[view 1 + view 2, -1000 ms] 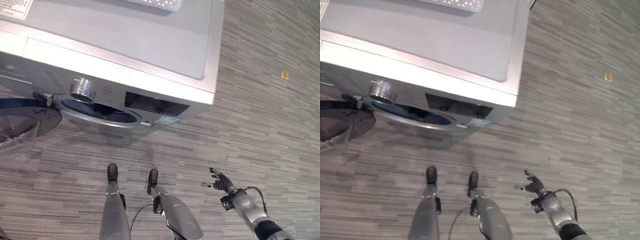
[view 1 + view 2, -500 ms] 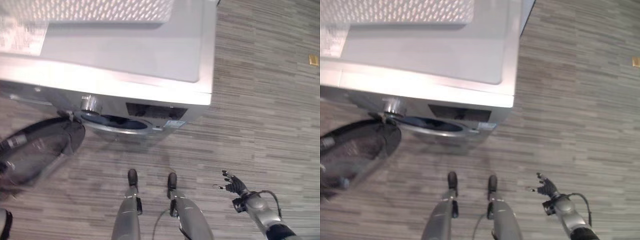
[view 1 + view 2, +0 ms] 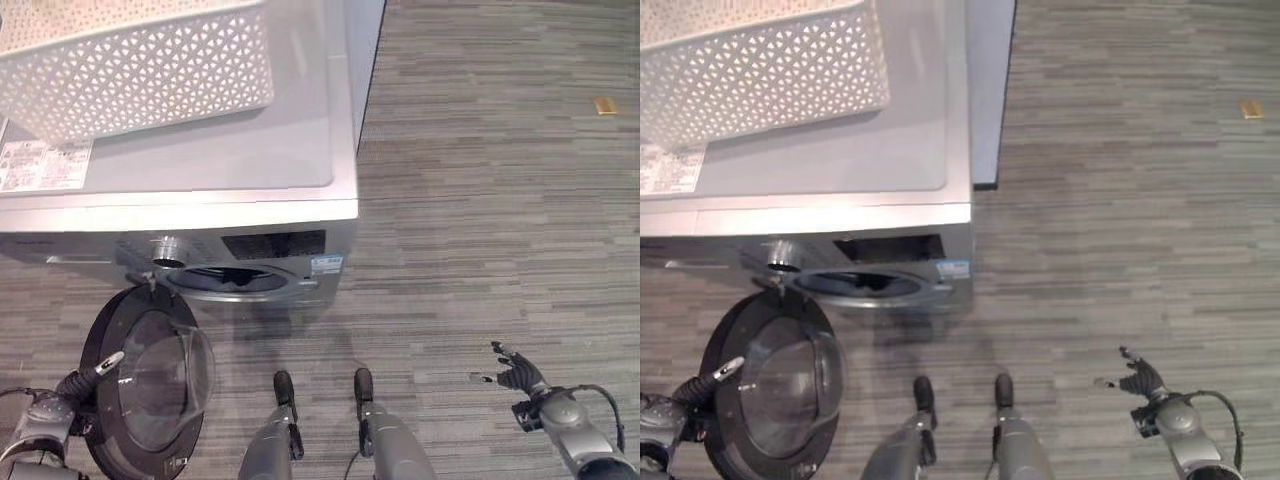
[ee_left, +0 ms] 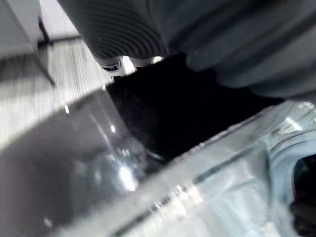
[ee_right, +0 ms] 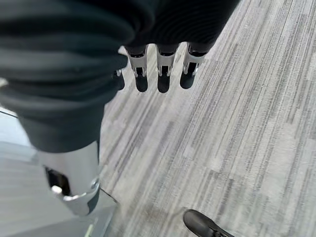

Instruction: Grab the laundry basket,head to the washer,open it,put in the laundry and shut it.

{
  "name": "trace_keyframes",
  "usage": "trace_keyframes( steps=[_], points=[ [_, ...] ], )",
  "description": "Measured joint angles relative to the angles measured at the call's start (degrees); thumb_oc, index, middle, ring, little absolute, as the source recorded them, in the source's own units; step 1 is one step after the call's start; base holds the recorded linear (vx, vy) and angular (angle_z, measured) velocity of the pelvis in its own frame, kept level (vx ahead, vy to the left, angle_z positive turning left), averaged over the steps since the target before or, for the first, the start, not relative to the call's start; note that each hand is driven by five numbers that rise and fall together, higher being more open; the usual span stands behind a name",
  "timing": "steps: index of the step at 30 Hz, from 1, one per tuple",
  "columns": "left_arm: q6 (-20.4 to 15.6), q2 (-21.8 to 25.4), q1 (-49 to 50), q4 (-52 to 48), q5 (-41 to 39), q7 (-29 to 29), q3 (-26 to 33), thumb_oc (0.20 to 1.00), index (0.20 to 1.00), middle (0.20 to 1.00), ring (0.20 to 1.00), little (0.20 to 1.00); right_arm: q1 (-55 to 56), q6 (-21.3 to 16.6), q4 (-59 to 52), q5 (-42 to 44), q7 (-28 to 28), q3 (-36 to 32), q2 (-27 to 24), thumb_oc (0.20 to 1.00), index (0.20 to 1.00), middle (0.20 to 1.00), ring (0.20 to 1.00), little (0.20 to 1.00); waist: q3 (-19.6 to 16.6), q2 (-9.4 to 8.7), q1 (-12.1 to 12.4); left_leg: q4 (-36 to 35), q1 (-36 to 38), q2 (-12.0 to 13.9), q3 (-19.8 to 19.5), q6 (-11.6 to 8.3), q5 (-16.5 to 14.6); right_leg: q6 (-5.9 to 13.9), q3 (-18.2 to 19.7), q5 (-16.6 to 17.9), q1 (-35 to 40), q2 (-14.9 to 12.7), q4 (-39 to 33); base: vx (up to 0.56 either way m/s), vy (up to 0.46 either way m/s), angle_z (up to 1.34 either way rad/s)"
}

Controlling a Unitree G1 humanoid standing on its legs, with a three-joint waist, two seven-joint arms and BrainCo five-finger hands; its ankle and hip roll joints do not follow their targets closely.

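A white lattice laundry basket (image 3: 130, 70) stands on top of the silver washer (image 3: 230, 170) at its back left. The washer's round dark door (image 3: 150, 385), with its bulging glass (image 4: 148, 197), hangs open in front of the machine's left side. The drum opening (image 3: 235, 280) shows dark below the control panel. My left hand (image 3: 45, 420) is at the door's left rim, low at the lower left. Over the bare floor to the right my right hand (image 3: 520, 375) hangs open, its fingers (image 5: 159, 74) holding nothing.
A round silver knob (image 3: 167, 248) sits on the washer's front just above the door hinge. A paper label (image 3: 45, 165) lies on the washer's top. Striped grey floor (image 3: 500, 220) spreads right of the machine, with a small yellow scrap (image 3: 604, 105) far off.
The camera has turned, bringing the basket into view. The washer door has swung partway closed, and my left hand now shows at its rim. My right hand stays open over the floor.
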Motion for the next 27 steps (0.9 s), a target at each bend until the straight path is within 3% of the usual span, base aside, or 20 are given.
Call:
trace_keyframes(
  steps=[10, 13, 16, 17, 20, 22, 23, 24, 27],
  points=[
    [0.81, -4.89, 0.57, 0.23, -2.26, 8.75, -4.9, 1.0, 1.0, 1.0, 1.0, 1.0, 0.17, -0.41, 0.99, 0.81, -0.73, 0.05, 3.29, 1.0, 1.0, 1.0, 1.0, 1.0, -0.17, 0.23, -0.06, -3.51, 5.47, 0.02, 6.0, -0.31, -0.12, -0.27, 4.63, -0.14, 0.79, 0.23, 1.06, 0.05, -0.061, -0.21],
    [0.51, -9.35, 0.21, 1.34, -10.88, 11.71, -2.36, 1.0, 1.0, 1.0, 1.0, 1.0, 0.69, -0.46, 3.48, 1.35, -1.63, 0.37, 7.97, 1.0, 1.0, 1.0, 1.0, 1.0, -0.9, 0.52, -1.04, -4.38, 6.86, 0.07, 8.36, -2.58, -1.69, -0.24, 5.87, -0.14, 0.96, 0.09, 0.94, 0.06, -0.141, -0.24],
    [-1.56, -13.65, -0.63, -0.02, -18.53, 13.07, -1.02, 1.0, 1.0, 1.0, 1.0, 1.0, 2.08, -0.33, 4.42, 1.52, -1.66, 1.9, 9.67, 1.0, 1.0, 1.0, 1.0, 1.0, -1.54, 1.18, -2.1, -4.88, 7.67, 0.22, 9.39, -2.61, -1.72, -0.01, 5.8, 0.12, 1.61, 0.03, 0.53, 0.02, -0.171, 0.02],
    [-2.52, -17.09, -1.97, -2.18, -24.13, 15.4, -1.02, 1.0, 1.0, 1.0, 1.0, 1.0, 2.2, -0.27, 7.47, 1.53, -2.61, 3.04, 10.43, 1.0, 1.0, 1.0, 1.0, 1.0, -2.45, 1.32, -2.02, -5.01, 8.03, 0.19, 9.41, -2.62, -1.72, -0.02, 5.68, 0.1, 2.16, -0.14, 0.71, 0.05, -0.083, 0.19],
    [-3.95, -20.6, -4.27, -4.01, -29.76, 17.53, -1.49, 1.0, 1.0, 1.0, 1.0, 1.0, 1.97, -0.14, 10.99, 1.47, -2.77, 5.08, 10.88, 1.0, 1.0, 1.0, 1.0, 1.0, -3.09, 0.13, -2.1, -5.0, 8.16, -0.09, 9.18, -2.62, -1.73, -0.03, 5.67, 0.09, 2.57, -0.41, 0.6, 0.06, -0.065, 0.1],
    [-4.38, -24.31, -4.55, -9.56, -32.85, 17.15, -7.11, 1.0, 1.0, 1.0, 1.0, 1.0, 1.56, -0.08, 13.72, 1.67, -3.82, 5.04, 12.44, 1.0, 1.0, 1.0, 1.0, 1.0, -3.88, -1.47, -2.07, -5.12, 8.29, -0.59, 9.08, -2.57, -1.71, 0.06, 5.56, 0.13, 2.74, -0.94, 0.63, 0.04, -0.031, 0.06],
    [-4.3, -25.81, -4.61, -13.5, -32.64, 15.29, -12.67, 1.0, 1.0, 1.0, 1.0, 1.0, 1.18, -0.14, 14.86, 1.74, -3.86, 5.14, 13.31, 1.0, 1.0, 1.0, 1.0, 1.0, -4.23, -2.76, -2.13, -5.22, 8.36, -0.89, 8.97, -2.46, -1.63, 0.26, 5.46, 0.25, 2.69, -1.2, 0.78, 0.03, -0.035, -0.08],
    [-4.29, -29.21, -5.65, -19.83, -31.46, 11.99, -20.33, 1.0, 1.0, 1.0, 1.0, 1.0, 0.15, -0.13, 15.73, 1.8, -3.86, 5.51, 14.9, 1.0, 1.0, 1.0, 1.0, 1.0, -5.14, -5.0, -2.71, -5.3, 8.45, -1.08, 9.17, -1.13, -0.67, 0.47, 5.49, 0.52, 2.5, -1.41, 0.94, 0.04, -0.04, -0.16],
    [-4.39, -28.72, -7.47, -41.89, -22.85, 9.01, -34.26, 1.0, 1.0, 1.0, 1.0, 1.0, -1.39, -1.23, 18.89, 3.2, -3.85, 5.68, 17.43, 1.0, 1.0, 1.0, 1.0, 1.0, -6.13, -6.59, -4.4, -6.06, 8.64, -1.56, 8.91, 1.14, 1.86, 0.99, 4.9, 1.74, 3.25, -1.64, -0.18, 0.03, -0.019, -0.14]
  ],
)
